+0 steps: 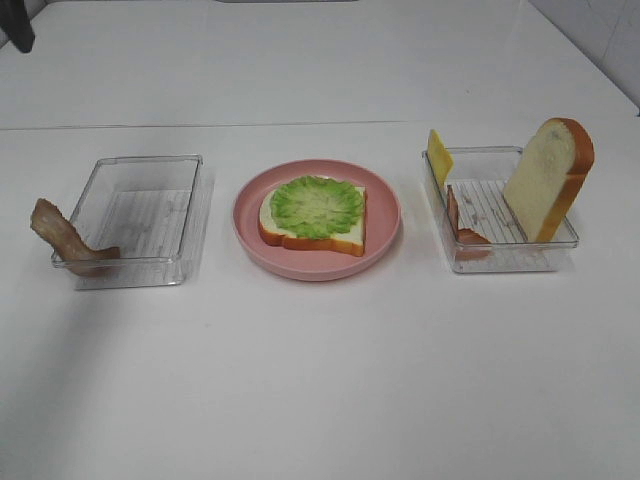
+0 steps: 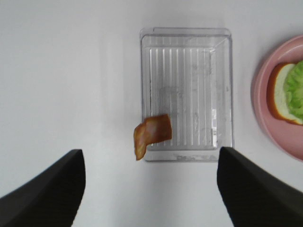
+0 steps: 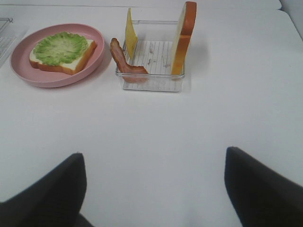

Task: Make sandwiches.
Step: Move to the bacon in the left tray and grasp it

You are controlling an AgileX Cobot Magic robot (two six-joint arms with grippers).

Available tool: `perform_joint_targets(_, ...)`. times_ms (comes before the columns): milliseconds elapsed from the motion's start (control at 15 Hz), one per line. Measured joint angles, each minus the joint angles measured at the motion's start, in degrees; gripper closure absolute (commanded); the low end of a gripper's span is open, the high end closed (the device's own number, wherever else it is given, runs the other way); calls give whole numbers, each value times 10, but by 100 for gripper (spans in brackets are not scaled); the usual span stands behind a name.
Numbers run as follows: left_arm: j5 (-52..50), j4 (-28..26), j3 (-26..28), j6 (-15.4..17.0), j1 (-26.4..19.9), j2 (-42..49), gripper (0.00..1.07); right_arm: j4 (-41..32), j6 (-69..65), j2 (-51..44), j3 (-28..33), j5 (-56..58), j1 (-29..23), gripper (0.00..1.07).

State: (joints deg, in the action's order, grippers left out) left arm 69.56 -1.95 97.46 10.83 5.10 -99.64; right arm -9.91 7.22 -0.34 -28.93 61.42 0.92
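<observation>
Bread slice partly outside left wrist view

A white counter carries three things in a row, well apart from one another. A clear plastic tray lies on the left, a round pink plate in the middle, and a second clear tray on the right.
</observation>
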Motion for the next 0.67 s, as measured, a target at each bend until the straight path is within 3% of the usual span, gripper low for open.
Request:
perform_joint_targets(67,2,10,-66,0,-10,28,34,0,0,0,0,0,0,31)
perform_joint_targets(267,3,16,-114,6,-10,26,34,0,0,0,0,0,0,31)
perform_joint_targets(667,-57,11,-132,10,-10,-70,34,0,0,0,0,0,0,31)
